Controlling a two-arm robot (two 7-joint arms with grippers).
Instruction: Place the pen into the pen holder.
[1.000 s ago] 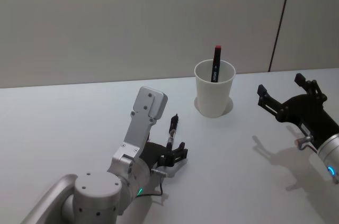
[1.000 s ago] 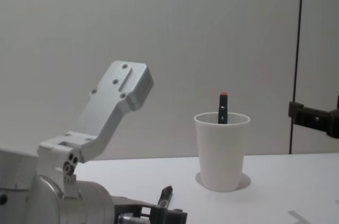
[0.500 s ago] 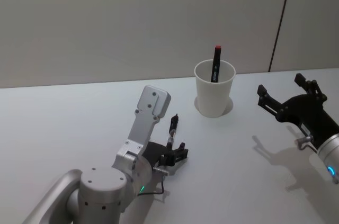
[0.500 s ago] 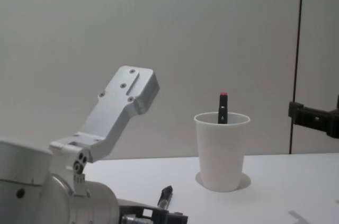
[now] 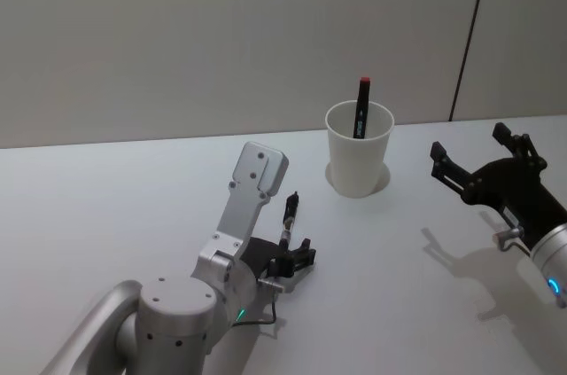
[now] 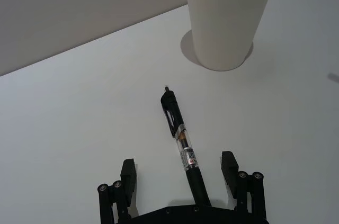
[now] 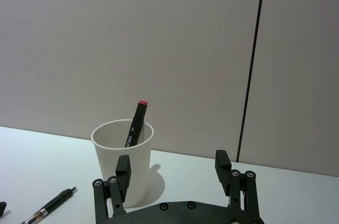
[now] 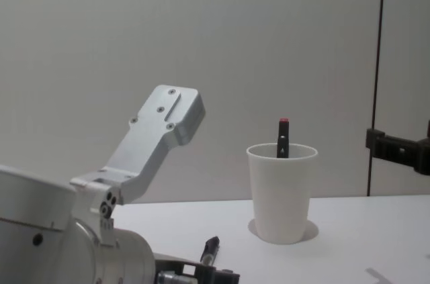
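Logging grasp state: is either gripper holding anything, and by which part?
Nothing is held. The left gripper straddles the pen on the table, jaws open, not touching it; the right gripper is open too.

One pen holder [image 5: 358, 162] is standing on the single worktop [image 5: 106, 215], with one red-capped marker [image 5: 362, 96] sticking up in it. One pen [image 5: 286, 220] is lying flat. Two pincers are showing: left pincer [image 6: 178, 167], right pincer [image 5: 470, 144].

The white table [image 5: 106, 198] carries the pen holder [image 5: 359, 153] and a pen [image 5: 287, 218].
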